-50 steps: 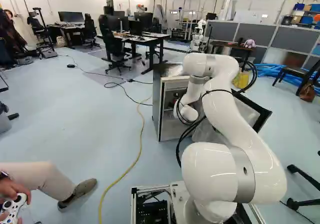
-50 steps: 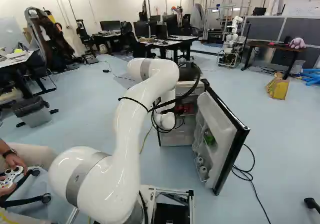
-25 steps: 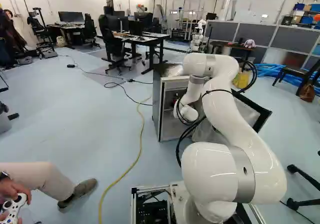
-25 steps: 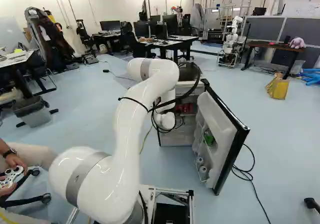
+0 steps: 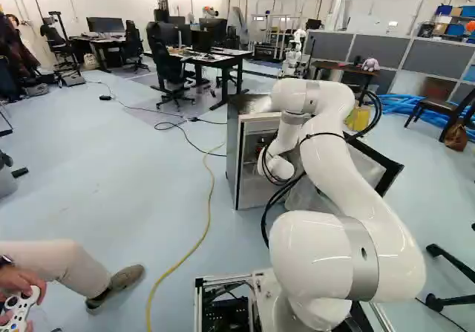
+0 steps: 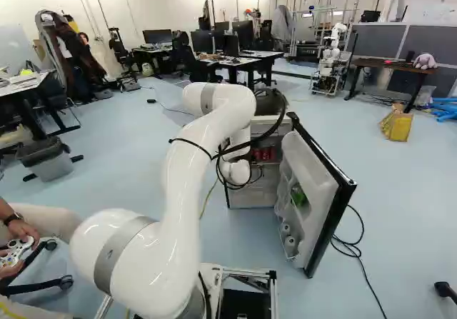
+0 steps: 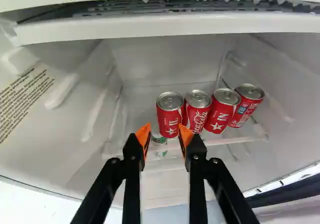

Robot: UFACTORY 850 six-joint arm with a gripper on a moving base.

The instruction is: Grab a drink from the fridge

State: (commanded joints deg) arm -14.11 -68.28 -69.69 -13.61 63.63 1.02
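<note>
I am pointing my end effector, empty with fingers about half open, into the opened fridge; ahead, four red soda cans are standing in a row on a shelf. Gripping and removing one are remaining.

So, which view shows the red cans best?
The wrist view: four red cans, tops and sides. The right base view shows just small red patches; the left base view, barely a reddish spot beside the arm.
</note>
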